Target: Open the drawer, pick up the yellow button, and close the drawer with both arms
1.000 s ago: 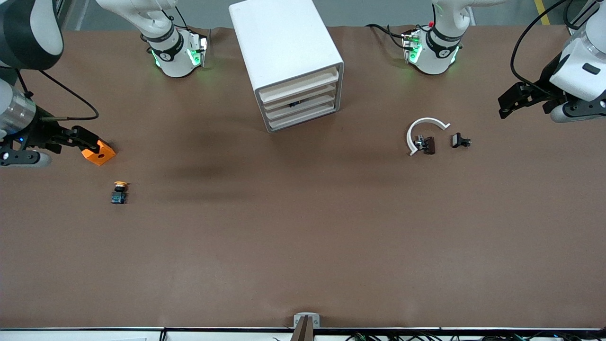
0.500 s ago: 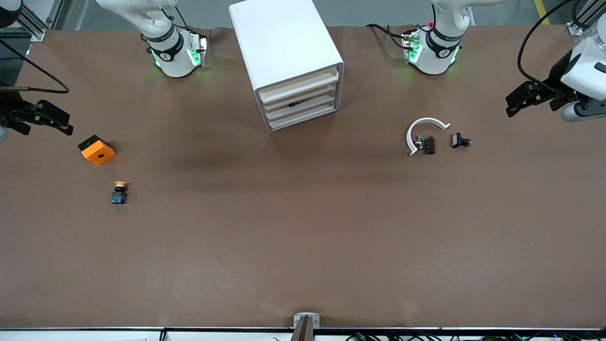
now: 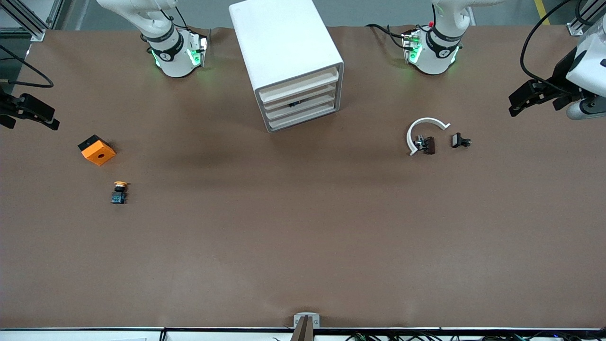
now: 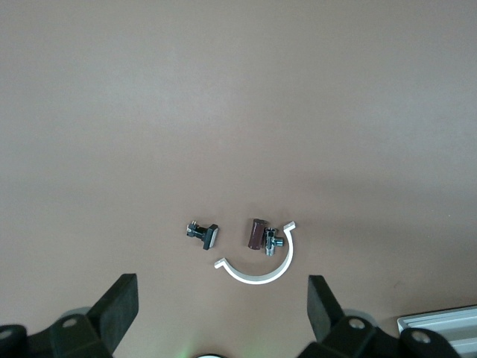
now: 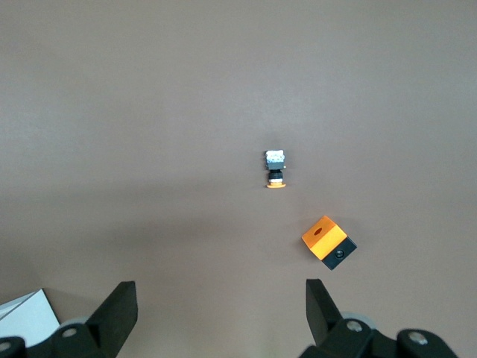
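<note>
Right gripper [image 3: 28, 112] partly cut off.

Lighting: even overhead light is falling on the counter [image 3: 303, 246]; soft shadows are lying beside the cabinet [image 3: 284, 42]; focus is holding sharp.

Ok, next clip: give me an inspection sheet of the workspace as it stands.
Surface: brown table, bare across the middle.
Job's things: cabinet between the arm bases, its top drawer shut; button lying on the table toward the right arm's end.
Clutter: orange block just farther from the front camera than the button; white half-ring with a brown clip and a black clip toward the left arm's end.
Grippers: right gripper open, empty, at its table end; left gripper open, empty, at the other end.
Cables: black cable on the left arm.
Surroundings: grey floor with a yellow stripe, metal frame rails.
</note>
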`<state>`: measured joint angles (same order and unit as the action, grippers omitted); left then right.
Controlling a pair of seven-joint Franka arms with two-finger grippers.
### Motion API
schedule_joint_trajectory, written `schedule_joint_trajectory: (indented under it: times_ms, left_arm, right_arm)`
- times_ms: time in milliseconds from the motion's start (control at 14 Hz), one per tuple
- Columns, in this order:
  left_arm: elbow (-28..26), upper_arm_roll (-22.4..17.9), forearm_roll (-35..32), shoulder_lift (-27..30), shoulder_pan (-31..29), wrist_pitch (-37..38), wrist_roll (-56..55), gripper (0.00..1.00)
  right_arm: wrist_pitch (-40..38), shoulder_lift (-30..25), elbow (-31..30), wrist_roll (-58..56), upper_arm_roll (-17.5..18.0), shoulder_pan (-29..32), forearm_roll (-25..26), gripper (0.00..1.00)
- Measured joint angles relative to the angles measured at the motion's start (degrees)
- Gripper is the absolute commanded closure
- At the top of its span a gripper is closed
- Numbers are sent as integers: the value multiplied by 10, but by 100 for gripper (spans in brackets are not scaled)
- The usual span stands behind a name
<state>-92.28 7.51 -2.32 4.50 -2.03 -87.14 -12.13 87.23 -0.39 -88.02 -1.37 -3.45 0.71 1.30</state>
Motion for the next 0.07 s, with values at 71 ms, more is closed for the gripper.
schedule_joint_trajectory:
  times_ms: [71]
  left_arm:
    - [0, 0, 0, 0, 0, 0, 0, 0]
  right_arm:
    - [0, 0, 0, 0, 0, 1, 0, 0]
